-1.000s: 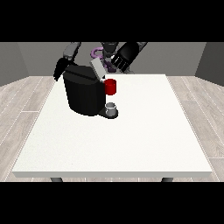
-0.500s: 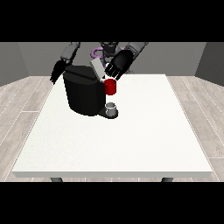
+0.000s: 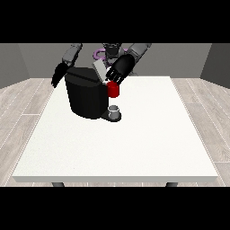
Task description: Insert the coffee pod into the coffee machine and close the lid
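Note:
A black coffee machine [image 3: 86, 95] stands on the white table [image 3: 134, 134] at the back left. Its grey lid [image 3: 99, 70] is tilted up and partly open. A red part [image 3: 113, 89] shows at the machine's front, above a small grey cup [image 3: 115, 110] on the drip base. The hand at the view's right [image 3: 120, 68] hovers right over the lid and the red part, fingers pointing down at them. The hand at the view's left [image 3: 58, 74] hangs beside the machine's back left corner with straight fingers. I cannot make out the coffee pod on its own.
The robot's torso [image 3: 108, 51] stands behind the machine at the table's far edge. The table's wide white top stretches to the front and right of the machine. Wooden floor surrounds the table.
The hand at the view's right has come down and leftwards from above the machine onto the lid and red part. The lid leans about the same as before. The other hand barely shifted.

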